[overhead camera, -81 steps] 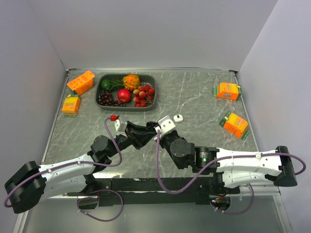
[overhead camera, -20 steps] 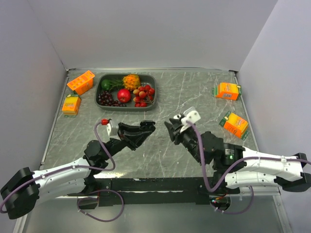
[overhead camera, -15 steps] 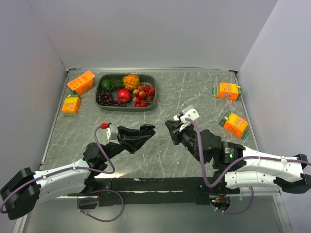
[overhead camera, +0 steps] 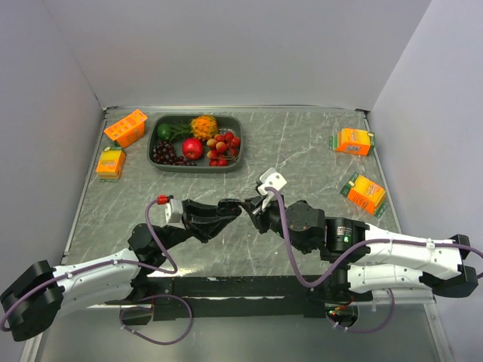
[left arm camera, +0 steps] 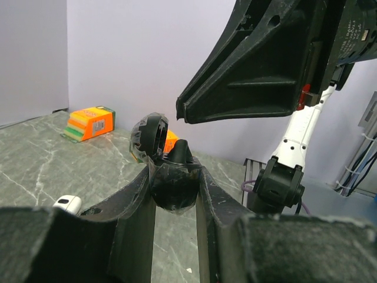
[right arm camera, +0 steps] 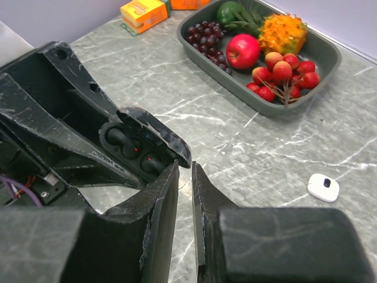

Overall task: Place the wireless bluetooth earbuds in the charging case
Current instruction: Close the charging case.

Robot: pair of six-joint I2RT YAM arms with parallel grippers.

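Right wrist view puts the black charging case just beyond the tips of the right gripper. That gripper's jaws stand a narrow slit apart with nothing between them. The case is off the counter, pinched by its body in the left gripper, whose jaws are closed on it. Its lid stands open on the side nearest the right jaws. Two dark earbuds appear to sit in the wells, each with a small red light by it, though I cannot tell whether both are pushed fully home. A small white rounded piece lies on the counter well off to the side; whether it is an earbud or a second case I cannot tell.

The step in hand looks like seating the last bud. To do it well, the left arm should hold the case steady with the wells facing the right jaws. The right tips should press lightly and straight into the well. A sideways push against the lid could twist the case out of the grip. Only when both buds lie flush should the lid be tipped shut.
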